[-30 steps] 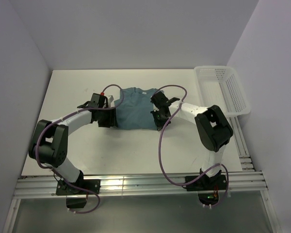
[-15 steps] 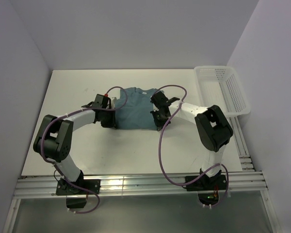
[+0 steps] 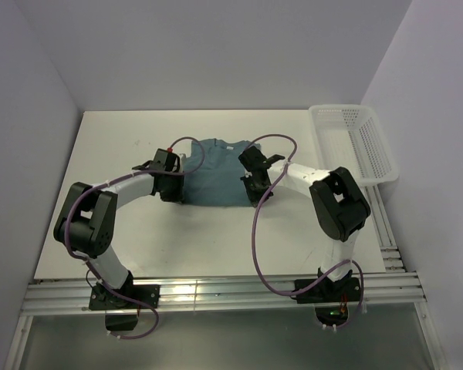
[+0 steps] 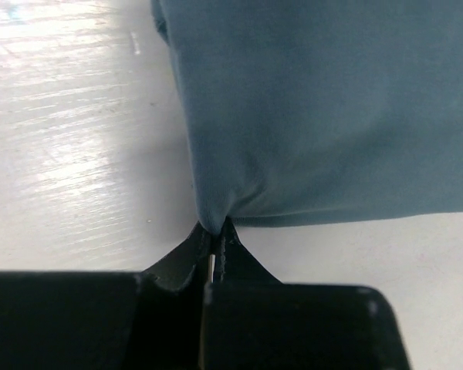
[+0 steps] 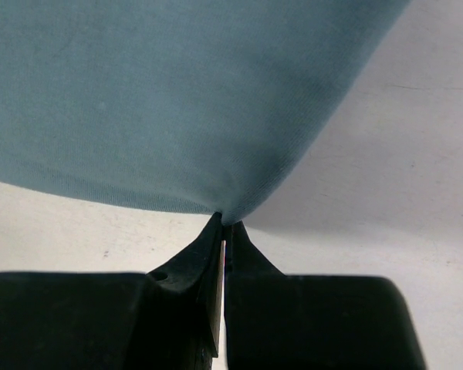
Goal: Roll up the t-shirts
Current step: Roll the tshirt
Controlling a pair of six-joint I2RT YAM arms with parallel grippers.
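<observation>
Grasp stage of the roll: the teal t-shirt lies flat at the middle of the table, left gripper and right gripper each clamped on a near hem corner; the next move probably calls for lifting and curling that hem evenly over the cloth

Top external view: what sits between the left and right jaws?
Only the t-shirt: its near edge spans the gap, left jaws and right jaws each shut on a corner. Shows in the top view.
</observation>
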